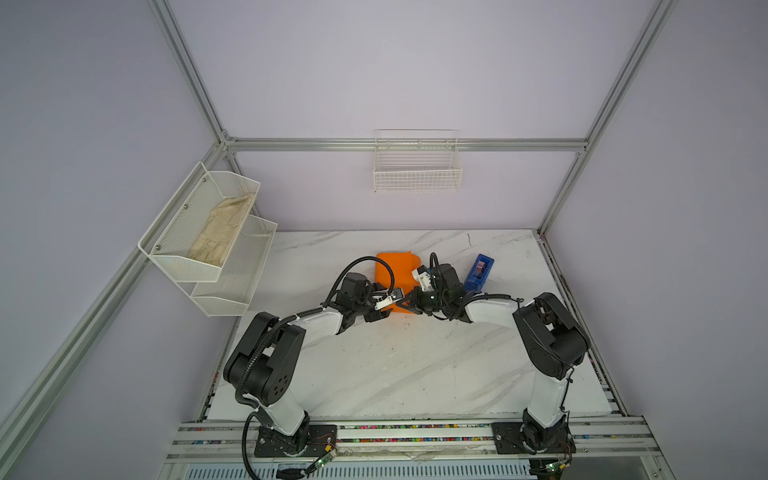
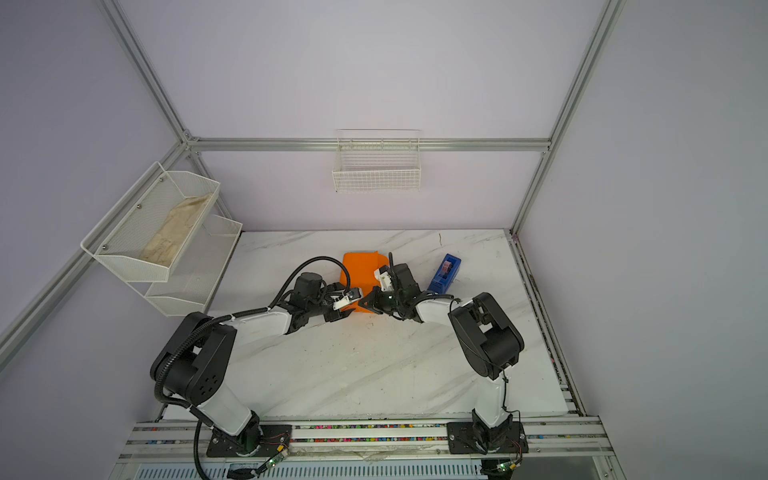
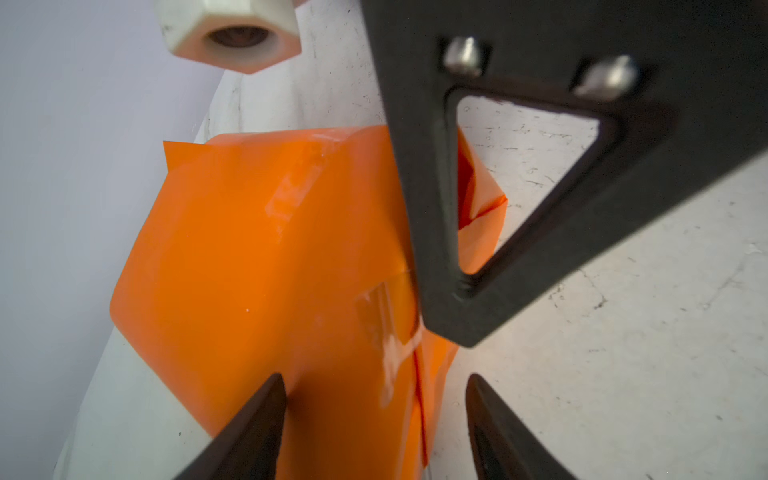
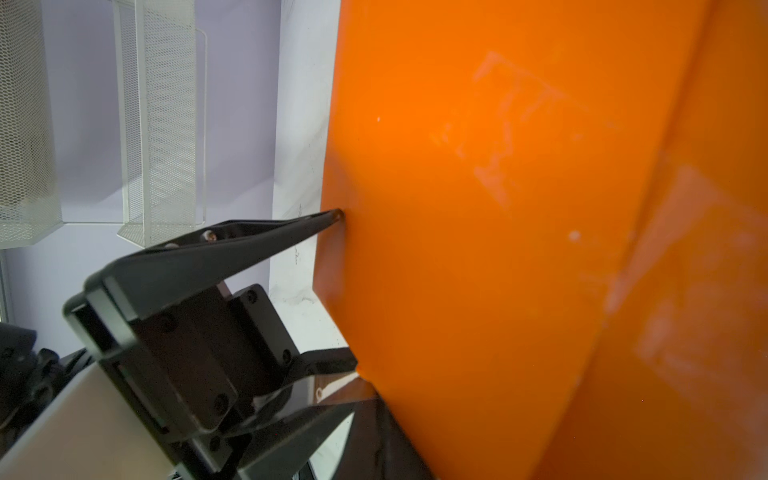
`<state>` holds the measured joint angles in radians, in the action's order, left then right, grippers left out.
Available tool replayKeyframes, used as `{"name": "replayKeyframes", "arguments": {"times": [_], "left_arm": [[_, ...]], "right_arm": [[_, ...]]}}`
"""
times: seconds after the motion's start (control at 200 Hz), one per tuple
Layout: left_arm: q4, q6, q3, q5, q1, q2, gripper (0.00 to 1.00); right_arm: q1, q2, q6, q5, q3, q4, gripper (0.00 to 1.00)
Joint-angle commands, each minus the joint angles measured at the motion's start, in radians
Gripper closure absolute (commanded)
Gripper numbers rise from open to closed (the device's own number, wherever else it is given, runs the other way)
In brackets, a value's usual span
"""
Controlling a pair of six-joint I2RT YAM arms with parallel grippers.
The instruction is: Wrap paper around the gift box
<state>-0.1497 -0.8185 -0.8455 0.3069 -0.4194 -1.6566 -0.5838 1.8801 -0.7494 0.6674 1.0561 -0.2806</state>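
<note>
Most of the wrapping looks done. In both top views the paper [image 1: 394,272] is already an orange parcel on the marble table [image 1: 374,374]. It lies at 12 o'clock from where the two arms meet, and the blue tape dispenser [image 1: 478,272] stands at its 3 o'clock, near but apart. No dark gift box shows anywhere, so I take it to be inside the parcel. The left gripper [image 1: 385,312] and right gripper [image 1: 409,302] crowd the parcel's near end, at its 6 o'clock. From up here their jaws are too small to read.

From the left wrist, the long seam is closed and a strip of clear tape [image 3: 386,332] crosses it, with another strip farther along. This gripper's jaws stand apart, released, straddling the near end without pinching it. The right gripper [image 3: 457,328] is clenched with nothing visible in it, and its tip rests against the parcel just beside that tape. The far end is creased inward but gapes a little, and I see no tape on it.

From the right wrist, the orange face fills the picture, with more tape shining on it. One left fingertip [image 4: 324,221] touches the side of the paper. The other sits lower, possibly just under the edge, though the angle is poor. To my eye, what is left is to fold the end flaps flat and tape them.
</note>
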Motion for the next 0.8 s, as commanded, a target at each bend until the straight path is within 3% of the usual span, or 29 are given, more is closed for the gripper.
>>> {"name": "replayKeyframes", "arguments": {"times": [0.0, 0.795], "left_arm": [[0.024, 0.030, -0.101, 0.045, -0.001, 0.057, 0.33], [-0.015, 0.117, -0.214, 0.069, 0.000, 0.003, 0.33]], "right_arm": [[-0.005, 0.016, -0.004, -0.017, 0.013, -0.035, 1.00], [-0.005, 0.015, -0.004, -0.015, 0.018, -0.025, 1.00]]}}
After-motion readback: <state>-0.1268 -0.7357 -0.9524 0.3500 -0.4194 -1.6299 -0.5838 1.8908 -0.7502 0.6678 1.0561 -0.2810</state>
